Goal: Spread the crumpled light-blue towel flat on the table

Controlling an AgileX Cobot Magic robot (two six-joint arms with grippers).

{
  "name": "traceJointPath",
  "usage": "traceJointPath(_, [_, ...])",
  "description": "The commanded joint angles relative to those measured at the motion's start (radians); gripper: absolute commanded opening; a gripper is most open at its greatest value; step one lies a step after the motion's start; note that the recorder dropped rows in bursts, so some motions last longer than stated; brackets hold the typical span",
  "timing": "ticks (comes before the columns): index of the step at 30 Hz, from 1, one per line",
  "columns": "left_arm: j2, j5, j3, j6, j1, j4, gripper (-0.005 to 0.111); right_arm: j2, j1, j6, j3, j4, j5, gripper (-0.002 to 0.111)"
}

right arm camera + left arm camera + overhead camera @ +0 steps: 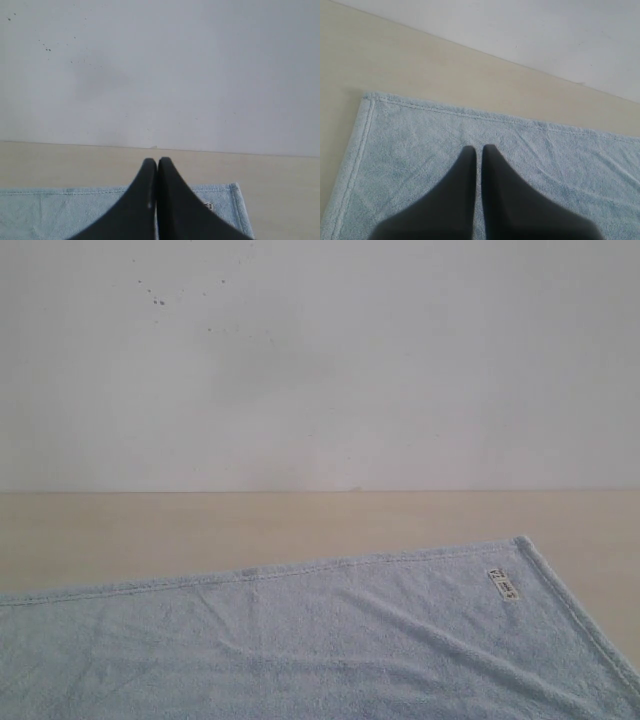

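The towel [330, 640] lies open on the table [200, 525] with faint creases, so spreading looks all but done. The left pincer [478, 148] and right pincer [157, 161] are closed and empty; at most, light smoothing remains.

We see the exterior view sit low and near the table [200, 515], facing the wall [320, 360] squarely. Both wrist views look out along their jaws: the left down onto the towel [560, 160] beneath and beyond them, the right level toward the wall. All share the towel's far hem.
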Motion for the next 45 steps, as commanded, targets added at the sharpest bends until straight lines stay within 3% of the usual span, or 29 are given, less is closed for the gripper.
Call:
traceJointPath(1, [-0.006,0.001,0.006,-0.004,0.0,0.0,0.004,-0.002,0.001,0.003,0.003,0.0,-0.001,0.0])
traceJointPath(9, [-0.006,0.001,0.006,-0.004,0.0,0.0,0.004,-0.013,0.001,0.003,0.038,0.0,-0.005,0.0])
traceJointPath(20, [-0.006,0.001,0.006,-0.004,0.0,0.0,0.004,-0.294,-0.001,-0.124,0.28,0.0,-0.004,0.0])
traceJointPath(25, [-0.006,0.001,0.006,-0.004,0.0,0.0,0.004,-0.294,-0.001,-0.206,0.335,0.092,0.024,0.0])
traceJointPath(29, [-0.006,-0.001,0.006,-0.004,0.0,0.0,0.004,-0.294,-0.001,-0.407,0.371,0.249,0.028,0.0])
traceJointPath(35, [-0.006,-0.001,0.006,-0.004,0.0,0.0,0.004,-0.294,-0.001,-0.439,0.372,0.268,0.052,0.0])
traceJointPath(39, [-0.006,-0.001,0.006,-0.004,0.0,0.0,0.004,-0.294,-0.001,-0.626,0.395,0.46,0.03,0.0])
traceJointPath(45, [-0.006,-0.001,0.006,-0.004,0.0,0.0,0.004,-0.294,-0.001,-0.585,0.395,0.442,0.009,0.0])
